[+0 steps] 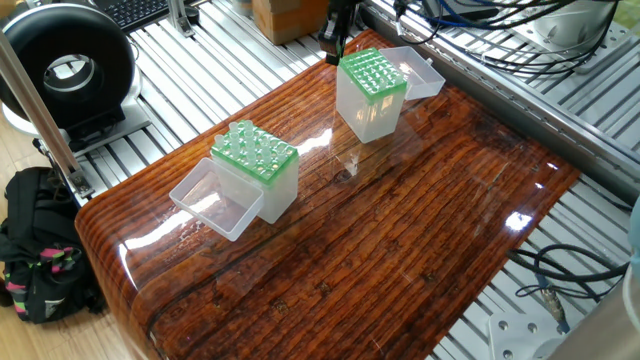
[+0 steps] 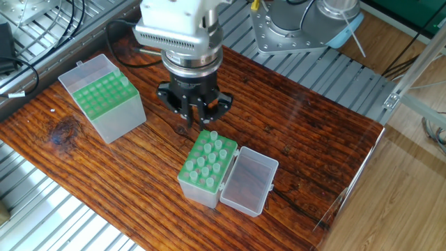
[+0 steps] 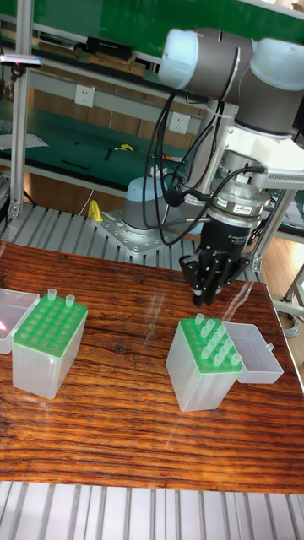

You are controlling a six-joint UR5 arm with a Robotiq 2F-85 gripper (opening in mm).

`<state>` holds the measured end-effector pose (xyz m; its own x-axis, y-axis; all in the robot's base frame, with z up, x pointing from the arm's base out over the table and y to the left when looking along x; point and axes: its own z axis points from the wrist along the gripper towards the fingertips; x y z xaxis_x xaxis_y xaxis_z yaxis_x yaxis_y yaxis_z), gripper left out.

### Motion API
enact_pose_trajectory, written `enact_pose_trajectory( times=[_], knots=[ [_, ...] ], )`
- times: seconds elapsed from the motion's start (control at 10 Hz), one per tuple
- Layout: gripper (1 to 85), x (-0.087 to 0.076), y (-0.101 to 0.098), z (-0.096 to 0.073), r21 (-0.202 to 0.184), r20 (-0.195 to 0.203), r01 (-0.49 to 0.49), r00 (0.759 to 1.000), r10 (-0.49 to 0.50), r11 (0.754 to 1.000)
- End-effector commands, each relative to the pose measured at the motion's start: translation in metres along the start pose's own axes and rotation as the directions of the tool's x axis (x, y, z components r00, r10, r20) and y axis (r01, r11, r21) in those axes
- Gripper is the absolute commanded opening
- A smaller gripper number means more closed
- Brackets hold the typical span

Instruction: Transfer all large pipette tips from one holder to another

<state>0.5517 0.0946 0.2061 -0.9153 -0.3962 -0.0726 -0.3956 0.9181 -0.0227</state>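
Large pipette tips [image 2: 207, 159] are seated in a green-topped box [image 3: 205, 366] toward the middle of the table [image 2: 293, 132]; two are seen in the other box [image 3: 49, 345] near an edge. The tool [image 3: 208, 287] is poised just above; its fingers are partly open. A misaligned descent could crush neighbouring tips.

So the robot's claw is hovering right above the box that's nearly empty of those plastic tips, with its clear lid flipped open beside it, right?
Not quite. The gripper hovers above the box that is well filled with large pipette tips, its clear lid open beside it, as the other fixed view shows. The nearly empty box, with only two tips, stands apart to the side in the tall fixed view.
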Motion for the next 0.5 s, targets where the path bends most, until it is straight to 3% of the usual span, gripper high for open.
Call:
enact_pose_trajectory(
  times=[0.0,0.2,0.4],
  knots=[
    [24.3,0.008,-0.005,-0.001,0.028,-0.032,-0.022,0.999,0.023,0.999],
    [24.7,0.014,-0.003,-0.001,0.019,-0.054,-0.007,0.998,0.008,1.000],
    [25.3,0.043,0.012,-0.006,0.036,-0.101,-0.013,0.995,0.017,0.999]
  ],
)
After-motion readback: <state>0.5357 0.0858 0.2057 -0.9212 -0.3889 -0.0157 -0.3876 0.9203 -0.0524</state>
